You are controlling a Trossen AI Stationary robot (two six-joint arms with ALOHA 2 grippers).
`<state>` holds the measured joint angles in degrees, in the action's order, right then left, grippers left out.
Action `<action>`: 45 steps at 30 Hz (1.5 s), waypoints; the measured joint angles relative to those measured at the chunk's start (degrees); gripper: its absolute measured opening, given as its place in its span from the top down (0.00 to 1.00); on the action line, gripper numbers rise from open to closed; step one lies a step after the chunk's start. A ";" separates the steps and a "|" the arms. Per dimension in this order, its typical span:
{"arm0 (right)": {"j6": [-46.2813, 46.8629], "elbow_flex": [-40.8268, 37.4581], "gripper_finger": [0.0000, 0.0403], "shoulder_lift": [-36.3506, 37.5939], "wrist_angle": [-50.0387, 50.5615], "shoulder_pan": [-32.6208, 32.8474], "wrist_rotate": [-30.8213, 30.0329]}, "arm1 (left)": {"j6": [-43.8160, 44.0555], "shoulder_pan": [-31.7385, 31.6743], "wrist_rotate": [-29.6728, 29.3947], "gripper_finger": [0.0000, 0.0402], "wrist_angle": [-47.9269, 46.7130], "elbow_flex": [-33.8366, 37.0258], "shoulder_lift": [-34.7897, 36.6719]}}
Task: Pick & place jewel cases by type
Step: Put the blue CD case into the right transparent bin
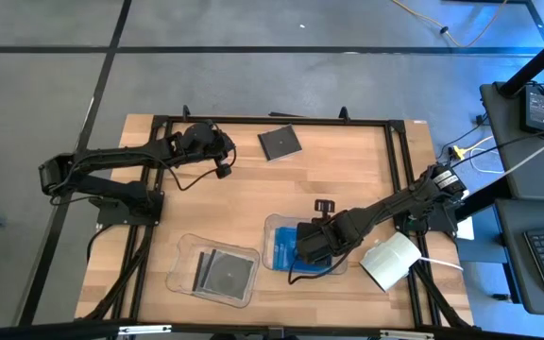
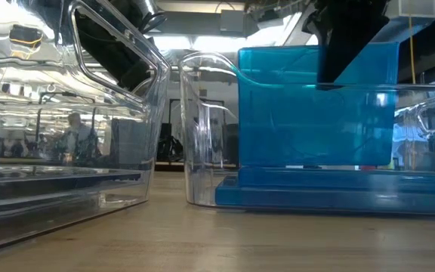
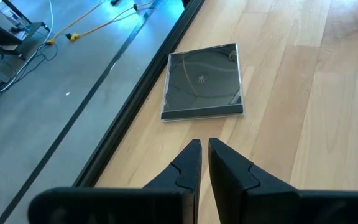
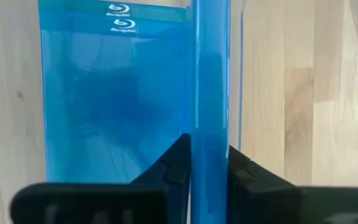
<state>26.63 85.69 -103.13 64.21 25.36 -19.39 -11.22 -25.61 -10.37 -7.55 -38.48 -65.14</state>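
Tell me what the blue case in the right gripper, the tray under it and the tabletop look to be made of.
Blue case: translucent glossy plastic, probably; light passes through it.
Tray: clear, shiny plastic by its look; the room shows through its walls and highlights run along the rim.
Tabletop: pale wood with visible grain and plank seams, satin finish; whether solid or veneer is unclear.

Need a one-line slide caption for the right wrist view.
Right gripper holds a blue jewel case on edge above stacked blue cases.
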 joint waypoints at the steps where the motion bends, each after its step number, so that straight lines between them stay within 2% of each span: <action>1: 0.00 0.00 0.87 0.00 -0.05 0.00 -0.01 | 0.01 0.00 0.00 0.93 0.00 0.00 0.00; 8: 0.29 0.00 0.78 0.00 -0.42 0.00 0.21 | 0.02 0.00 0.00 0.94 0.00 0.00 0.00; 16: 0.03 0.00 0.58 0.00 -0.94 0.00 5.71 | 0.02 0.00 0.00 0.93 0.00 0.00 0.00; 22: -0.19 0.00 0.48 0.00 -2.56 -0.01 5.65 | 0.02 0.00 0.00 0.94 0.00 0.00 0.01; 38: -0.15 0.00 0.46 0.00 -5.96 0.00 6.00 | 0.02 0.00 0.00 0.94 -0.01 0.00 0.00; 45: 0.11 0.00 0.46 0.00 -7.09 0.00 12.26 | 0.02 0.00 0.00 0.93 -0.01 0.00 0.00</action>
<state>26.74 85.69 -103.13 57.12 25.36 -7.13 -11.20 -25.61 -10.37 -7.56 -38.48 -65.14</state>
